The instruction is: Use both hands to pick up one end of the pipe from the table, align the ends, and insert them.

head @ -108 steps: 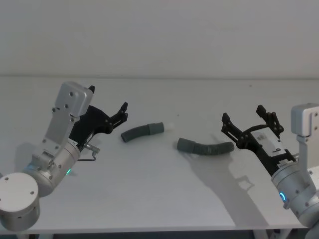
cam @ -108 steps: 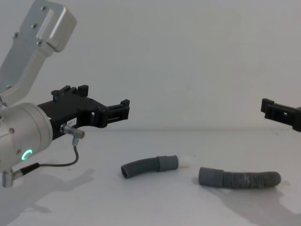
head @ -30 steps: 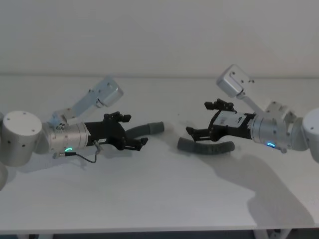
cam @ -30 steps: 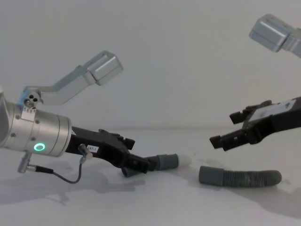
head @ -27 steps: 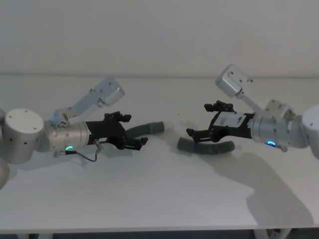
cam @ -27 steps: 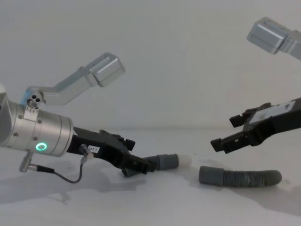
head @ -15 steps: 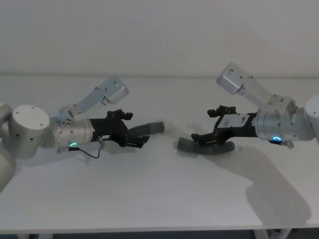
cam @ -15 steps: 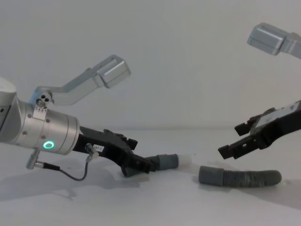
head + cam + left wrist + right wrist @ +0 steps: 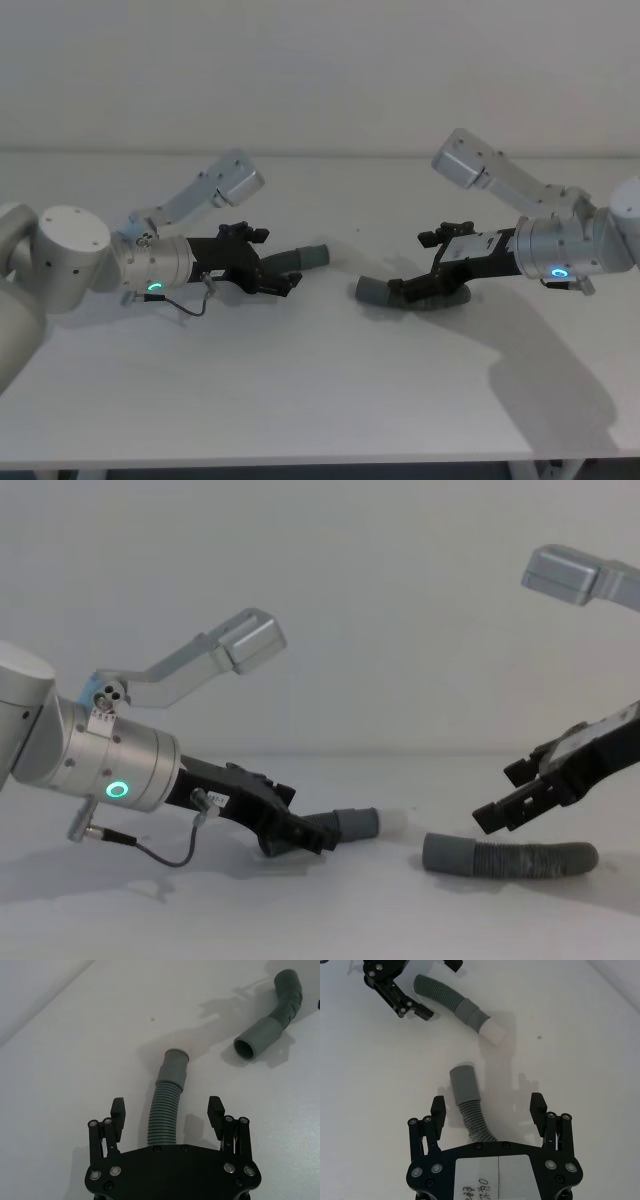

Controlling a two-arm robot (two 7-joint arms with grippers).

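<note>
At the middle left of the head view, the left gripper (image 9: 277, 261) is held wide open. The white-tipped hose piece (image 9: 302, 257) is seen between its fingers, not squeezed. At the middle right, the right gripper (image 9: 488, 1102) is also held wide open around the plain grey hose piece (image 9: 510, 858). Both pieces are laid on the white table (image 9: 300, 400), with their cuffs turned toward each other but apart.
</note>
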